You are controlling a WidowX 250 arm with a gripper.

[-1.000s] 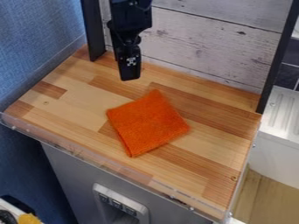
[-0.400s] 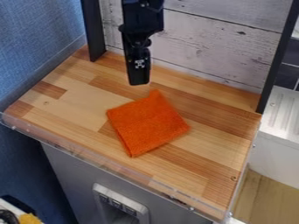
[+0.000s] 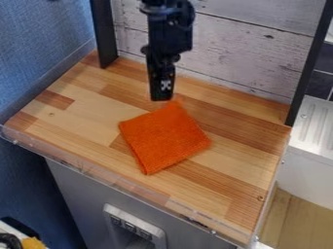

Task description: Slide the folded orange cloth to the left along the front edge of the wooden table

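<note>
The black gripper (image 3: 162, 98) hangs down from the top edge, its tip just above the back corner of an orange cloth (image 3: 165, 138). Whether the tip touches the cloth cannot be told. The cloth looks folded and lies flat, turned at an angle, around the middle of the wooden counter (image 3: 241, 134).
Dark posts (image 3: 103, 34) stand at the back left and back right, with a whitewashed plank wall (image 3: 244, 48) between them. A clear lip (image 3: 121, 182) runs along the front edge. Right of the counter is a white ridged surface (image 3: 315, 127).
The gripper has moved to the right and a little down toward the front, coming closer to the cloth's back corner. The cloth has stayed in place.
</note>
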